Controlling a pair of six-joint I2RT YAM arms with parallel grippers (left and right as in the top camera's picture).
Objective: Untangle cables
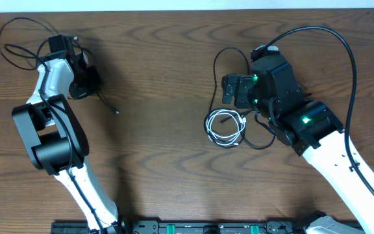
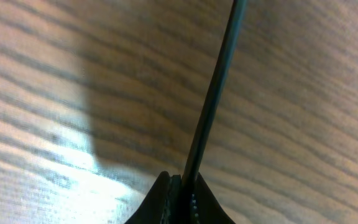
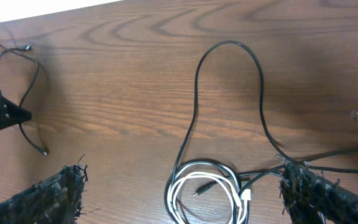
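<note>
Surface: we are looking down on a dark brown wood-grain surface (image 1: 167, 52), with two white-and-black arms (image 1: 83, 188) reaching in from the near edge.
Left pincer: the left pincer (image 2: 180, 185) is pinching shut on a thin black cable (image 2: 215, 93), which is running up and away from its tips across the wood.
Left cable: from overhead, that cable is looping toward the far left corner, while one small plug end (image 1: 117, 112) is lying free toward the middle of the surface.
Right pincer: the right pincer (image 3: 182, 177) is standing wide, gripping nothing, and hanging over a second bundle well apart from the first.
White cable: a short white cord (image 3: 174, 191), wound in a flat coil, is lying beneath that open span.
Black loop: a second thin black cord (image 3: 196, 93) is arching out of the coil in a tall loop; we cannot tell whether the pincer is touching its strands.
</note>
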